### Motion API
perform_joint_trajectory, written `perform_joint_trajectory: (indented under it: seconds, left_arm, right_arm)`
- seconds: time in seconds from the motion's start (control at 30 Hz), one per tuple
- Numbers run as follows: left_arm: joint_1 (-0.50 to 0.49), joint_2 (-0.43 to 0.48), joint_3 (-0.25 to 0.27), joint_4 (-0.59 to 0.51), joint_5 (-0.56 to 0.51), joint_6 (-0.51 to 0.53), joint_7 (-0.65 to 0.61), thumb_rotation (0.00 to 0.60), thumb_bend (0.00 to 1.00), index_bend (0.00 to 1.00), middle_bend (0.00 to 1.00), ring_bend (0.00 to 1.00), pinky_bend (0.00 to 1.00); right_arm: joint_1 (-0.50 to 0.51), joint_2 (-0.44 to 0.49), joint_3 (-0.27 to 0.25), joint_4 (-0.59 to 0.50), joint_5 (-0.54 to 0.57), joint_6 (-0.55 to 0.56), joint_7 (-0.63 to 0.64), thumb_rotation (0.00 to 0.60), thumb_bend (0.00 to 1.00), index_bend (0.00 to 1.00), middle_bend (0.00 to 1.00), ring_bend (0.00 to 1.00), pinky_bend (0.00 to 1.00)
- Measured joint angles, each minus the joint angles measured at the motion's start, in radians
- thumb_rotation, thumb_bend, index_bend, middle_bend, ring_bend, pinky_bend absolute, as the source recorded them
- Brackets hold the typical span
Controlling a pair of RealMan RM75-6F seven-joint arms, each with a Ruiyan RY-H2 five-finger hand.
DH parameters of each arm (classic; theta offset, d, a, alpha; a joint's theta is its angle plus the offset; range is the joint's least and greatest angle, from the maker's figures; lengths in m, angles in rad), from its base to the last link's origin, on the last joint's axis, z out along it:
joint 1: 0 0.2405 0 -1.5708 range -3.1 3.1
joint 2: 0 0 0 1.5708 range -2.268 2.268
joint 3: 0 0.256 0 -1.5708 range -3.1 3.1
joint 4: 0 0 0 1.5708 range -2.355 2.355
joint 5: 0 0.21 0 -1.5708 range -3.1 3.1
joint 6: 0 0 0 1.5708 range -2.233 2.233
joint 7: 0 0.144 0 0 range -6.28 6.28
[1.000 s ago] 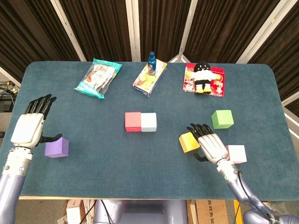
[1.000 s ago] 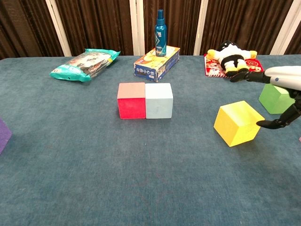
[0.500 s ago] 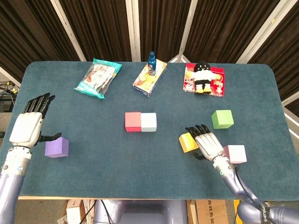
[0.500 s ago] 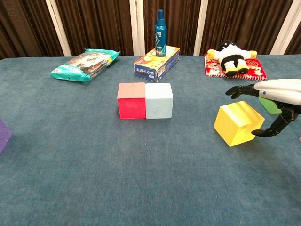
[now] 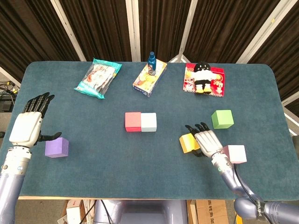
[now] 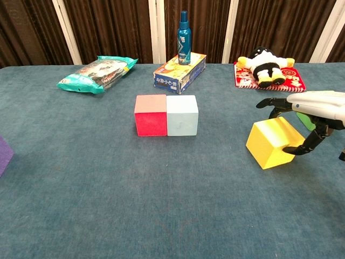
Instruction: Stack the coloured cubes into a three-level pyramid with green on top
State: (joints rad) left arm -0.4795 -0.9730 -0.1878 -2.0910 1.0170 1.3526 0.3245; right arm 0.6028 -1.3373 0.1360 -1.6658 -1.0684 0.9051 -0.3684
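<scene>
Chest view shows the yellow cube (image 6: 271, 143) tilted under the right hand (image 6: 312, 110).

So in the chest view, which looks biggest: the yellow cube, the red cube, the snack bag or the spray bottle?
1. Teal foil snack bag, the widest.
2. Yellow cube, though it sits nearer the camera.
3. Red cube, probably the same true size as the yellow.
4. Blue spray bottle, thin and farthest back.

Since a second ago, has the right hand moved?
Yes. The right hand has moved down toward the table, closing around the yellow cube.
</scene>
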Motion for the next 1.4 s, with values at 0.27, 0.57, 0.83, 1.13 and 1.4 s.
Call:
perform_joint_trajectory:
  seconds: [0.27, 0.57, 0.83, 1.13, 1.4]
  left_arm:
    - [0.003, -0.005, -0.005, 0.002, -0.001, -0.004, 0.005, 0.600, 0.11, 0.00, 0.01, 0.00, 0.02]
    - [0.008, -0.009, -0.013, 0.001, 0.000, -0.002, 0.009, 0.600, 0.11, 0.00, 0.01, 0.00, 0.02]
    - [0.009, -0.012, -0.018, 0.006, -0.008, -0.009, 0.009, 0.600, 0.11, 0.00, 0.01, 0.00, 0.02]
    - [0.009, -0.014, -0.026, 0.015, -0.023, -0.021, 0.005, 0.600, 0.11, 0.00, 0.01, 0.00, 0.02]
    - [0.008, -0.012, -0.033, 0.025, -0.038, -0.033, -0.005, 0.600, 0.11, 0.00, 0.01, 0.00, 0.02]
  right_arm:
    - [0.012, -0.004, 0.015, -0.002, 0.013, 0.010, 0.026, 0.600, 0.34, 0.00, 0.37, 0.16, 0.00]
    - [0.060, -0.006, 0.063, -0.014, 0.144, 0.008, -0.012, 0.600, 0.34, 0.00, 0.37, 0.16, 0.00]
    - [0.141, -0.040, 0.112, 0.014, 0.326, 0.014, -0.090, 0.600, 0.34, 0.00, 0.37, 0.17, 0.00]
    - [0.245, -0.099, 0.139, 0.070, 0.485, 0.025, -0.173, 0.600, 0.34, 0.00, 0.37, 0.17, 0.00]
    - [0.299, -0.153, 0.147, 0.115, 0.556, 0.050, -0.212, 0.600, 0.34, 0.00, 0.37, 0.17, 0.00]
